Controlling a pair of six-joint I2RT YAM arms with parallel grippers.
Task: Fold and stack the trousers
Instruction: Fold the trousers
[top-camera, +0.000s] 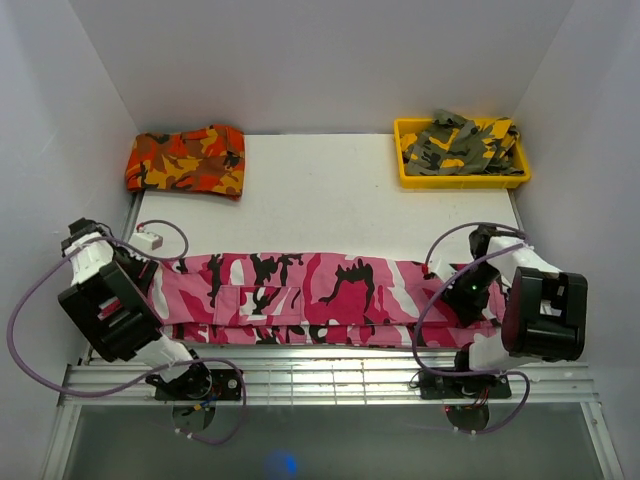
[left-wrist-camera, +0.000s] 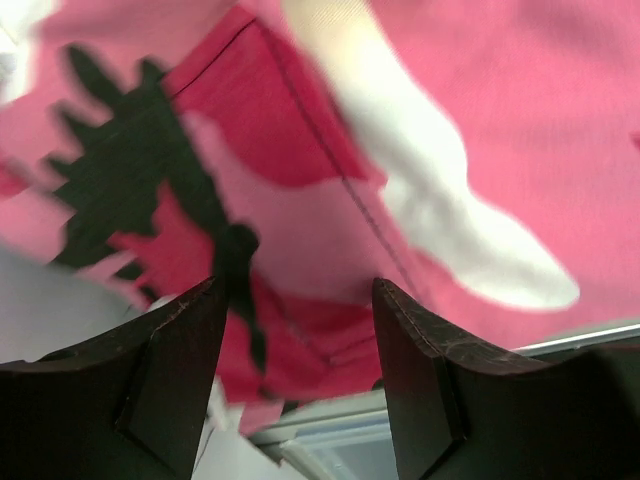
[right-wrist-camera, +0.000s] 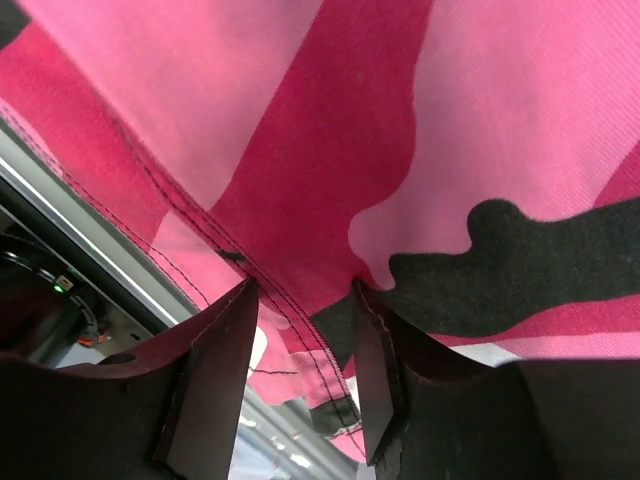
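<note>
White table (top-camera: 330, 190), white walls on three sides.

Top external: the trousers (top-camera: 300, 295) lie as one long strip across the lower middle of the frame, along the near table edge. The left gripper (top-camera: 152, 285) is at the strip's left end and the right gripper (top-camera: 455, 300) at its right end. Bare tabletop fills the middle of the frame above the strip. Below it a metal rail (top-camera: 330, 375) runs the full width. Folded orange-red camouflage trousers (top-camera: 185, 160) sit upper left. A yellow bin (top-camera: 405, 175) upper right holds olive-grey camouflage trousers (top-camera: 460, 145). Both are well apart from the strip.

Left wrist: pink fabric of the trousers (left-wrist-camera: 480, 120) fills the upper frame. The left gripper (left-wrist-camera: 298, 330) has its fingers (left-wrist-camera: 170, 380) spread apart, with a loose fabric edge hanging into the gap. Grey tabletop (left-wrist-camera: 50, 310) shows at left, the rail (left-wrist-camera: 580, 340) at lower right.

Right wrist: the trousers (right-wrist-camera: 500, 120) cover most of the frame. The stitched hem runs down between the fingers (right-wrist-camera: 215, 380) of the right gripper (right-wrist-camera: 303, 340). The gap is narrow and full of cloth; I cannot tell whether it is pinched. The rail (right-wrist-camera: 90, 230) crosses at left.
</note>
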